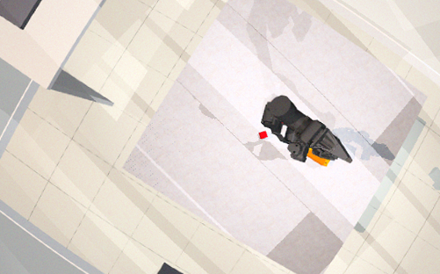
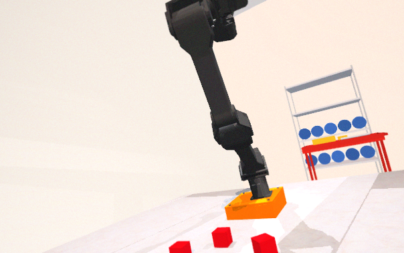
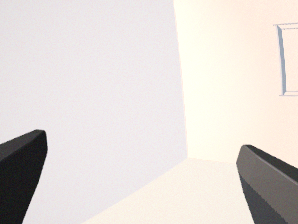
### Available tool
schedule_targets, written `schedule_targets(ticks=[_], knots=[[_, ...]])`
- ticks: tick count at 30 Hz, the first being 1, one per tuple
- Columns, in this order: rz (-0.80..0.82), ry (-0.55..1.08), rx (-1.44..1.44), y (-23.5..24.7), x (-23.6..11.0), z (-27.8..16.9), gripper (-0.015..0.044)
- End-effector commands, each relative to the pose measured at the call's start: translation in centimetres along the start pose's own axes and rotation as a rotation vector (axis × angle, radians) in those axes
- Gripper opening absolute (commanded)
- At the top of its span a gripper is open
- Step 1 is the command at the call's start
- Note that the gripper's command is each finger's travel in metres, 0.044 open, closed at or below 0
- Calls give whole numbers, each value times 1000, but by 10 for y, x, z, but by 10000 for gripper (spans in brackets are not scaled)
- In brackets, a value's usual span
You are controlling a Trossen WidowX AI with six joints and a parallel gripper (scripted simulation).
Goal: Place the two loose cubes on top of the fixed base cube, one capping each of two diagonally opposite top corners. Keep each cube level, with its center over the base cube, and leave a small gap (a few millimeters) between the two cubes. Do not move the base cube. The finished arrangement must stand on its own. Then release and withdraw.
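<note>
1. Gripper (image 3: 143,196) status: fingers spread wide, nothing between them. Wrist view shows only both dark fingertips at the frame edges, with pale walls and a corner of the room past them.
2. Cube locations: exterior view shows three red cubes low in frame, in front of the arm's orange base plate (image 2: 234,211): left cube (image 2: 180,247), middle cube (image 2: 222,236), right cube (image 2: 264,242). All sit on the white table (image 2: 334,207), apart from each other. You can't tell from these frames which is the fixed base cube.
3. Handling est.: cubes look small, rigid, flat-faced, prob. light. No crush risk expected. Smooth faces may slip, so take hold on two opposite side faces, centred, jaws square to the faces. Keep the grip low enough to hold the cube level.
4. Top view: shows only one red cube (image 1: 263,135), just beside the arm (image 1: 303,131); the others are prob. hidden under the arm. Use this view for table layout, not cube count.
5. Exterior view: gives cube count and spacing, but doesn't show the gripper.
6. Wrist view: confirms finger spread; no cube in sight, so the gripper isn't aimed at any cube yet.
7. Background only: shelf rack (image 2: 355,80), red cart (image 2: 344,142).
</note>
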State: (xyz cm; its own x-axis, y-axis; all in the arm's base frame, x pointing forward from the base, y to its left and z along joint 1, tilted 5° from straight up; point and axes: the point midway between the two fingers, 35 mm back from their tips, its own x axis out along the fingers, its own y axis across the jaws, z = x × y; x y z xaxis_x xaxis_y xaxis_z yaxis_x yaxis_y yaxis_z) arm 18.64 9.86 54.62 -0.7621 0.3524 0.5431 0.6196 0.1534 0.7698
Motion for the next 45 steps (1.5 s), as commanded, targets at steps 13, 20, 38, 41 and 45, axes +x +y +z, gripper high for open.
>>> schedule_targets(ticks=[13,20,38,41,45], knots=[[-219,312,-201,-52,102,-34,265],[-339,559,-319,-99,147,-74,265],[-401,1308,-629,-209,142,-219,265],[-373,1442,-678,-223,125,-243,265],[-317,1622,-740,-237,96,-271,265]])
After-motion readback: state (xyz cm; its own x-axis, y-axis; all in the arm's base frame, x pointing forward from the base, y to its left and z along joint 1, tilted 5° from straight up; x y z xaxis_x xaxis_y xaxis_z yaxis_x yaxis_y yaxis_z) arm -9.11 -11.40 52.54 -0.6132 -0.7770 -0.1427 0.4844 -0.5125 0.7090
